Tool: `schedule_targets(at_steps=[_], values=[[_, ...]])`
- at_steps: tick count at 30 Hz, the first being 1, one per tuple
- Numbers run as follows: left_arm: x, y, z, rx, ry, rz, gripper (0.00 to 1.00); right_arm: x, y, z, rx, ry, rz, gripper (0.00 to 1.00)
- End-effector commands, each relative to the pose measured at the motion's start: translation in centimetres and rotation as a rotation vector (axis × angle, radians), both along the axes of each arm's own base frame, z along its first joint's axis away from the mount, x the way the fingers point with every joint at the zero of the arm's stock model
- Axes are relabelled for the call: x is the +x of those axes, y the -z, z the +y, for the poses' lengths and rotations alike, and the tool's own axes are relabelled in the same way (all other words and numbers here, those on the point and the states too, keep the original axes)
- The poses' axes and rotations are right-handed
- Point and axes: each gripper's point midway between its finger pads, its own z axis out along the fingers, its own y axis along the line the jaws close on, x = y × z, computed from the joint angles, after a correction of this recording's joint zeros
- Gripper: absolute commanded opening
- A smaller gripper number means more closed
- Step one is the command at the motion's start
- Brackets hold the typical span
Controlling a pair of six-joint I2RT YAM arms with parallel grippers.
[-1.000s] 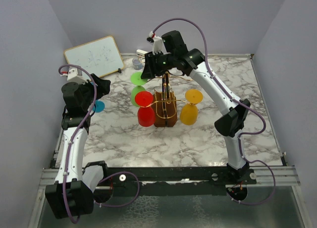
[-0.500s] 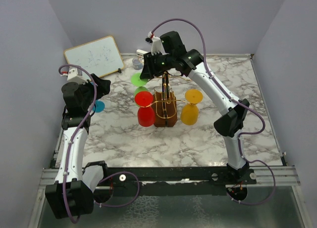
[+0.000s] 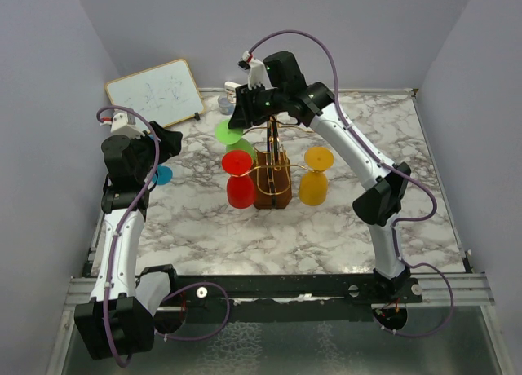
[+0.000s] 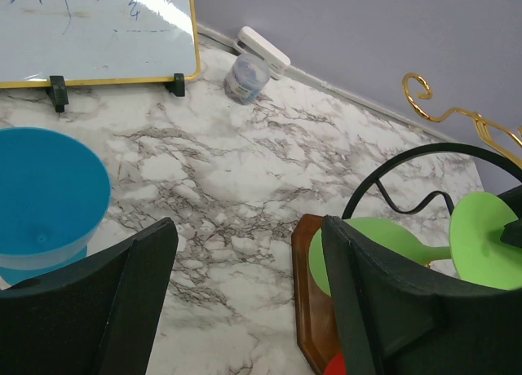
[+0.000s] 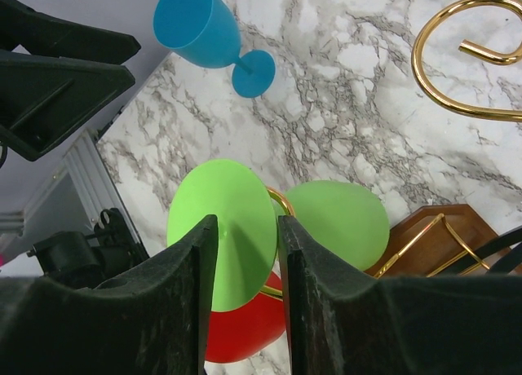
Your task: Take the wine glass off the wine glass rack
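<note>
Wine glasses number four, with one rack (image 3: 272,183). The red glass (image 3: 240,187) and yellow glass (image 3: 313,183) hang upside down from its wire arms, and the blue glass (image 5: 200,24) stands on the table (image 3: 342,228). The green wine glass (image 5: 224,228) is tilted beside the rack, its foot pinched by the right end effector (image 5: 243,310). The left end effector (image 4: 249,302) is spread near the blue glass. Since a second ago, the green bowl has slipped further behind the red glass.

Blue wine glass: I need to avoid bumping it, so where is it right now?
In the top view, the blue wine glass is on the marble table's left side, tucked beside the left arm and left of the red wine glass.
</note>
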Motion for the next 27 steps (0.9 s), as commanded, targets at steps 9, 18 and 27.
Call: schedule_targets(at_steps=[9, 18, 27], values=[[0.1, -0.5, -0.5, -0.004, 0.025, -0.029, 0.73, -2.9, -3.4, 1.0, 0.083, -0.080, -0.029, 0.27], [0.1, -0.4, -0.5, -0.004, 0.024, -0.028, 0.73, -2.3, -2.6, 1.1, 0.073, -0.051, -0.016, 0.12], [0.1, -0.4, -0.4, -0.003, 0.021, -0.026, 0.73, -1.0, -4.3, 0.0, 0.128, 0.022, -0.028, 0.01]])
